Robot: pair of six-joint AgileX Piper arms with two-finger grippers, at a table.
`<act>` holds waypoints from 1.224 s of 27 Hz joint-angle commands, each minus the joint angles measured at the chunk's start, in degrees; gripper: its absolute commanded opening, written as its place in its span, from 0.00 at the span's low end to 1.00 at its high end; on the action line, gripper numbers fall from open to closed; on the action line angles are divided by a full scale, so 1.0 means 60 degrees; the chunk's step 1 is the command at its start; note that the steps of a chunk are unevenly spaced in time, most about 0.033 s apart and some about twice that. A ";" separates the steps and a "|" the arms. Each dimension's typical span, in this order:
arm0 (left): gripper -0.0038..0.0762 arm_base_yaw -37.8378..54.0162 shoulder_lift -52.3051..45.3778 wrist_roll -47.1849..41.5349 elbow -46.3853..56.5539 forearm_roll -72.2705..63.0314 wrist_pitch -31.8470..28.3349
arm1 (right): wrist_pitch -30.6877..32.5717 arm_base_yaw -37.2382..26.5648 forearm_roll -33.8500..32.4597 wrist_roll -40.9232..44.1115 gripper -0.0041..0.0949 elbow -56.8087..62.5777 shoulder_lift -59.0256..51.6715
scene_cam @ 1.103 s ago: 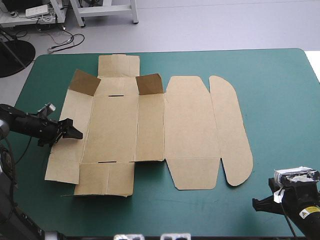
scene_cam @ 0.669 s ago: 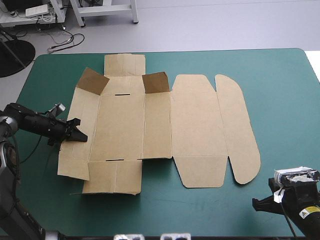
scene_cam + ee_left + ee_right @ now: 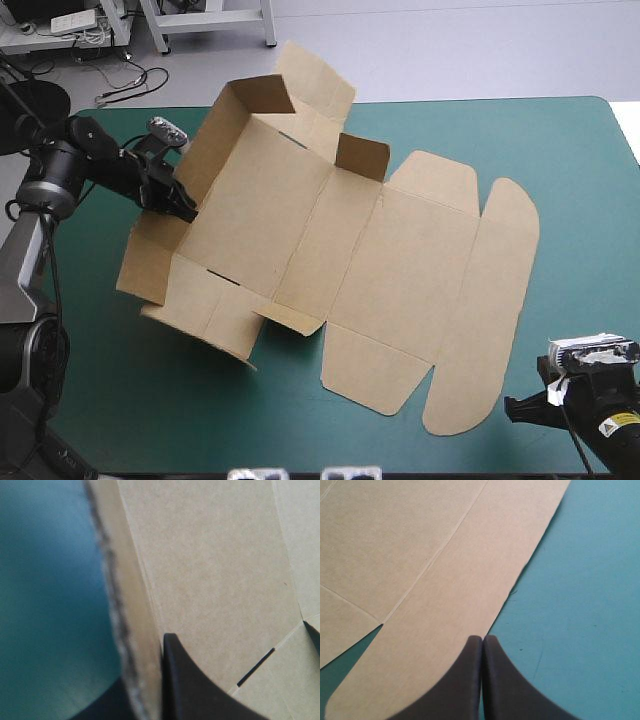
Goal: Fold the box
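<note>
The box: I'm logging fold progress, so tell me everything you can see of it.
The box is one cut sheet of plain brown board with creases, slots and a rounded lid flap. Its right part lies flat on the teal-green table; its left end is tilted up, one wall raised, pinched at the edge by the left gripper.

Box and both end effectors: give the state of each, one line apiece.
box: open brown sheet, its left wall and far flaps raised, lid panels flat on the table.
left end effector: shut on the box, gripping the raised left wall's edge.
right end effector: shut, holding nothing, tips at the edge of the rounded lid flap.
</note>
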 commanded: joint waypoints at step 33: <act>0.04 -0.8819 -0.0472 -0.2557 -0.2270 0.9037 -0.2509 | -0.0934 -0.0002 0.0322 0.0999 0.02 -0.2869 0.1134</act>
